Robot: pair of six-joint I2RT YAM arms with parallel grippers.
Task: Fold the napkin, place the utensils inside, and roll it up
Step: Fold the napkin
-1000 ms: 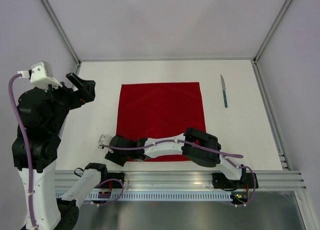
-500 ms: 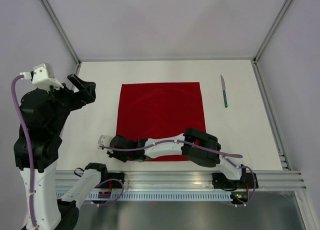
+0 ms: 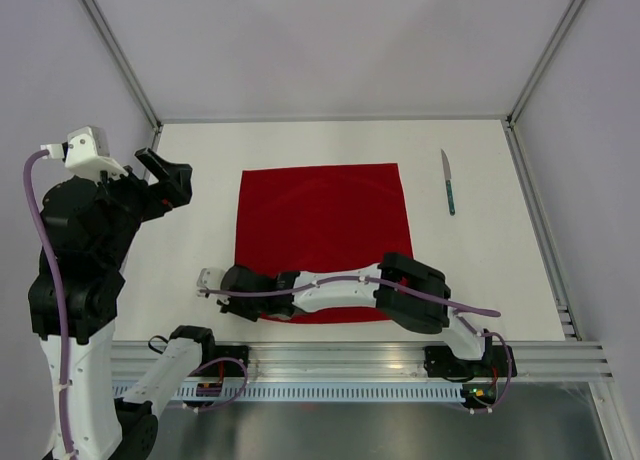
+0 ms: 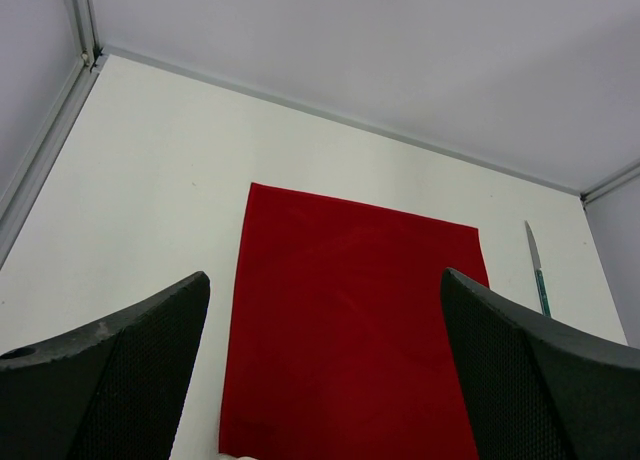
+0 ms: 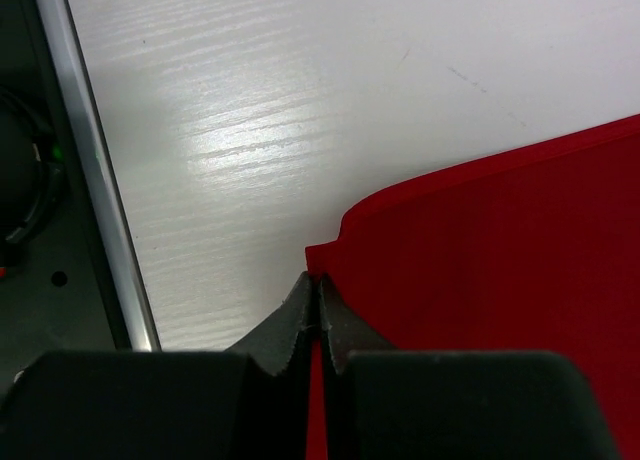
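The red napkin lies spread flat in the middle of the white table. My right gripper is low at the napkin's near-left corner. In the right wrist view the right gripper is shut on that corner of the napkin, and the cloth edge curls up beside it. One utensil, a knife with a teal handle, lies at the far right, apart from the napkin. My left gripper hangs open, raised over the table's left side. Its wrist view looks down on the napkin and the knife.
The metal frame rail runs along the near edge, close behind the right gripper. Upright posts stand at the back corners. Bare table lies between napkin and knife.
My right gripper has closed on the napkin's near-left corner. The right arm shifted slightly, and the near-left edge of the cloth has drawn in. The left arm stayed put.
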